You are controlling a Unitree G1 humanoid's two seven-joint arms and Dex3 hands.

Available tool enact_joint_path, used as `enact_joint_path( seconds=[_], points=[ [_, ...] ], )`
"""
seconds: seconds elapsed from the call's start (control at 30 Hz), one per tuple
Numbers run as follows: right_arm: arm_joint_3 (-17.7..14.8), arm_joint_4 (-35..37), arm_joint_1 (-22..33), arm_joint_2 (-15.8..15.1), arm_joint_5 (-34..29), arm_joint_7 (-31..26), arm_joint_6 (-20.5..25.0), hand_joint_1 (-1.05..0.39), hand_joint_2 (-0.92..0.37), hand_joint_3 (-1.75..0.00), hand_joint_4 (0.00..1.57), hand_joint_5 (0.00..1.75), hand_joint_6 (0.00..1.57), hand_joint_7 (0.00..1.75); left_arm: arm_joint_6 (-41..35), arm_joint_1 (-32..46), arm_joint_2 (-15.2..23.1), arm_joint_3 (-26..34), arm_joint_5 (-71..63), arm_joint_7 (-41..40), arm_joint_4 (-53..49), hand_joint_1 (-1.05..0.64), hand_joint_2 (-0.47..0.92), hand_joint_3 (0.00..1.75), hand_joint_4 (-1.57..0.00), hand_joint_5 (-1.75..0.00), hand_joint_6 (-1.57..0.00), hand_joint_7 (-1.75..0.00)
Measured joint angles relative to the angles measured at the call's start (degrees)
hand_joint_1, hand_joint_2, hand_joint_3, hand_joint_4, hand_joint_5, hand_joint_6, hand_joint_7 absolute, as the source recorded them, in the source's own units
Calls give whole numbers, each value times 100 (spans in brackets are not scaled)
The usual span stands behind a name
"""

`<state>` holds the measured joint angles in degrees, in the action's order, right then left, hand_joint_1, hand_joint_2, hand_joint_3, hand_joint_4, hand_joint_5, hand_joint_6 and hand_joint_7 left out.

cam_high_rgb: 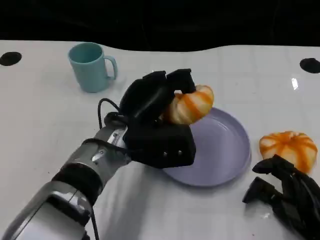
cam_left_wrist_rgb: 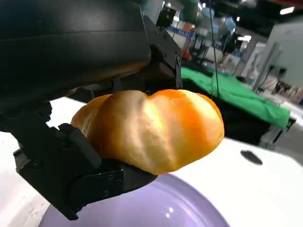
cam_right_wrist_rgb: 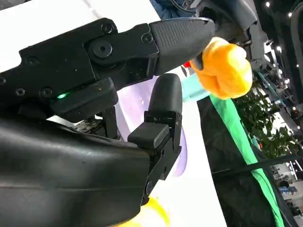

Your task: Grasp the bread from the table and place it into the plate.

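Your left hand grips the bread above the plate's left rim.
Your right hand, fingers apart and empty, sits at the table's right edge beside a second bread.

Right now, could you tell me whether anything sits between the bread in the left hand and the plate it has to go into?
Nothing visible does. The left hand holds the bread above the plate's far-left rim, and the plate's surface under it is bare.
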<state>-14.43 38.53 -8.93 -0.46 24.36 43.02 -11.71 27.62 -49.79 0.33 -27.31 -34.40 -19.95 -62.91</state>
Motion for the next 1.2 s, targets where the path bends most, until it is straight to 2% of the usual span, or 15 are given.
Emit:
enact_joint_path(
  seconds=[0.17,0.37,0.47,0.5,0.57,0.6,0.63,0.67,0.7,0.73,0.77,0.83,0.93,1.2],
  points=[
    [-24,8,-8,-1,24,46,39,-52,-92,-20,67,148,62,115,-323,-265,-310,-145,-112,274,-268,-18,52,122,-91,-175,-71,-175],
    [-28,16,-19,21,28,96,45,-52,-92,-20,68,148,63,116,-556,-494,-479,-350,-273,411,-475,-18,58,100,-87,-175,-63,-174],
    [-36,15,-19,27,28,81,43,-51,-92,-21,67,148,62,116,-577,-507,-498,-381,-311,590,-550,-18,65,85,-79,-175,-63,-158],
    [-37,15,-19,28,28,80,43,-50,-92,-21,67,148,62,116,-579,-508,-498,-377,-303,695,-570,-18,68,73,-73,-171,-69,-123],
    [-37,15,-19,26,28,80,46,-50,-92,-21,67,148,61,116,-605,-512,-498,-371,-287,906,-584,-21,77,50,-67,-166,-74,-76],
    [-38,15,-18,26,29,83,46,-50,-92,-21,66,148,61,116,-628,-519,-497,-370,-279,999,-587,-25,84,37,-61,-155,-74,-53],
    [-38,15,-19,25,30,85,47,-50,-92,-21,66,148,61,116,-670,-535,-497,-371,-274,1118,-588,-29,89,29,-57,-142,-73,-32],
    [-38,15,-18,25,31,87,47,-50,-92,-21,66,148,61,116,-716,-556,-494,-372,-270,1246,-589,-30,90,26,-55,-137,-73,-24],
    [-38,15,-18,25,33,88,47,-50,-92,-21,66,148,61,116,-770,-581,-492,-373,-266,1366,-588,-31,91,25,-55,-135,-73,-20],
    [-37,15,-18,25,34,88,48,-52,-92,-21,66,149,61,116,-809,-601,-489,-373,-257,1464,-588,-42,92,32,-44,-95,-60,-10],
    [-34,11,-17,25,30,87,48,-52,-92,-21,66,149,61,117,-844,-619,-481,-393,-258,1565,-587,-46,92,35,-42,-76,-56,-6],
    [-26,0,-14,25,18,71,47,-52,-92,-22,65,149,61,118,-923,-667,-448,-494,-352,1827,-586,-68,92,48,-27,-40,-38,-1],
    [-24,-2,-13,26,9,64,37,-52,-92,-22,65,150,60,119,-1038,-777,-374,-650,-435,2178,-586,-87,92,60,-17,-26,-29,0],
    [2,-2,5,38,-18,-22,-75,-52,-92,-23,65,150,59,121,-1152,-852,-308,-773,-559,2370,-565,-91,92,63,-15,-23,-27,0]
  ],
)
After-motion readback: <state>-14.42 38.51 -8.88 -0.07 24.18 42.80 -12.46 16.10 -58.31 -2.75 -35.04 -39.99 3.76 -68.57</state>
